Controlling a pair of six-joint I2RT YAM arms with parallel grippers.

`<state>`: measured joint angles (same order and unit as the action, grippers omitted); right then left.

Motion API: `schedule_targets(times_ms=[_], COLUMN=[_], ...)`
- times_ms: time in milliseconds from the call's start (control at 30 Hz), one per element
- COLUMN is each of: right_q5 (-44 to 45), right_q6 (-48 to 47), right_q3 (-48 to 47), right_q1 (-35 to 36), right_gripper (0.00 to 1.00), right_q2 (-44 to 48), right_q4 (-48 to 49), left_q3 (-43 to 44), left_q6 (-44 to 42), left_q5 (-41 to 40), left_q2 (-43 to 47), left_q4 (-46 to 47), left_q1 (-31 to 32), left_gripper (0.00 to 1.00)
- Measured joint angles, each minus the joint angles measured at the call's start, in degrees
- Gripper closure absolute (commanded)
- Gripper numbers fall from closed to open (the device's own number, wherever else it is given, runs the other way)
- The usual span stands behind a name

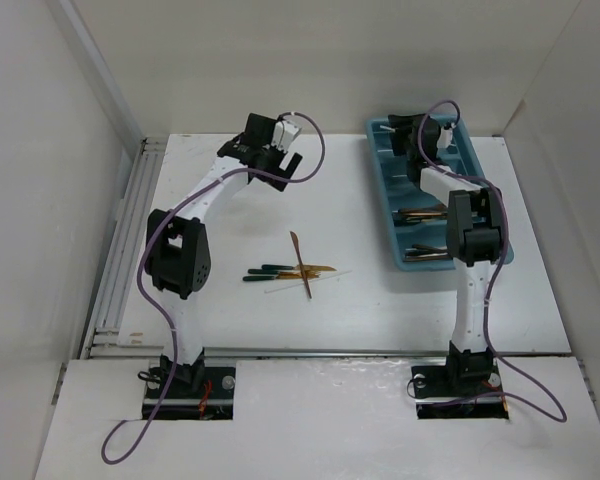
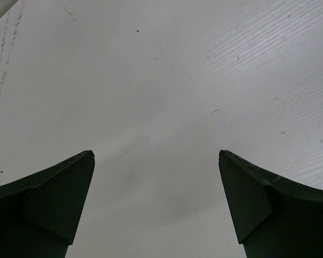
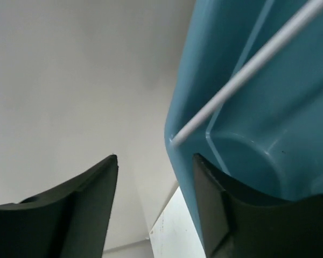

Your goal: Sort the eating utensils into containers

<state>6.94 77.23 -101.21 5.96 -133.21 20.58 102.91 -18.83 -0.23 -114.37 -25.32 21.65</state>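
Note:
A pile of utensils (image 1: 298,270) lies mid-table: dark green-handled pieces, copper and gold ones crossed, and a thin pale stick. The teal tray (image 1: 384,200) stands at the far right with copper and dark utensils (image 1: 426,213) in its near compartments. My left gripper (image 1: 292,162) is open and empty over bare table at the far middle; its view (image 2: 156,153) shows only white surface. My right gripper (image 1: 400,128) is open and empty at the tray's far end (image 3: 269,134), its right finger (image 3: 215,204) against the tray wall. A white stick (image 3: 242,70) leans over the rim.
White walls close in the table at the back and both sides. A metal rail (image 1: 120,270) runs along the left edge. Purple cables loop from both arms.

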Motion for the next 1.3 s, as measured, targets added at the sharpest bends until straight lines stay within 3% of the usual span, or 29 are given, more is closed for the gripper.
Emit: schedule_targets(times_ms=[233,367,467,567,633,700,833,900,933,1000,1167,1300], right_q5=[3.52,4.33,0.63,-2.21,-1.18,0.83,1.07,1.03,1.75,3.80,7.48,9.68], right_q6=[-0.63,-8.02,-20.68,-37.31,-49.99,-61.42,-75.69,-79.38,-80.72,-82.53,-84.89,-85.44], right_q3=[0.09,0.90,-0.26,-1.11,1.14,5.79,16.50,21.35,23.80,28.98,40.15,44.41], right_q1=[0.02,0.09,0.24,1.62,4.15,8.24,15.93,16.90,16.92,17.25,22.25,25.92], right_gripper=[0.32,0.32,0.24,0.16,0.07,0.06,0.06,0.06,0.07,0.07,0.07,0.07], right_q2=[0.15,2.47,5.44,11.17,18.05,26.95,44.39,50.71,53.11,56.92,61.20,62.99], right_q4=[-1.40,-3.26,-4.00,-5.35,-6.32,-6.51,-6.91,-8.09,-8.72,-10.51,-16.26,-19.98], left_q3=[-1.20,-2.34,-2.91,-2.60,-1.88,-2.64,-14.36,-18.78,-21.05,-24.22,-29.83,-33.97], left_q6=[-2.16,-3.82,-5.46,-10.08,-16.04,-22.69,-34.32,-36.59,-37.13,-36.98,-31.95,-26.75], left_q5=[-0.15,-0.22,1.44,8.02,13.84,15.69,14.62,14.53,14.78,15.41,14.38,12.52], left_q2=[0.24,1.44,2.95,5.42,7.45,10.36,19.85,21.94,22.51,22.21,18.25,16.00], left_q4=[0.15,0.22,0.09,-2.99,-6.43,-9.05,-11.98,-13.29,-14.56,-17.16,-17.97,-15.39], left_q1=[-0.83,-1.62,-2.21,-2.40,-2.01,-0.37,8.24,12.37,14.69,18.36,20.35,21.16], left_gripper=[0.00,0.00,0.00,0.00,0.00,0.00,0.05,0.16,0.32,0.39,0.41,0.32])
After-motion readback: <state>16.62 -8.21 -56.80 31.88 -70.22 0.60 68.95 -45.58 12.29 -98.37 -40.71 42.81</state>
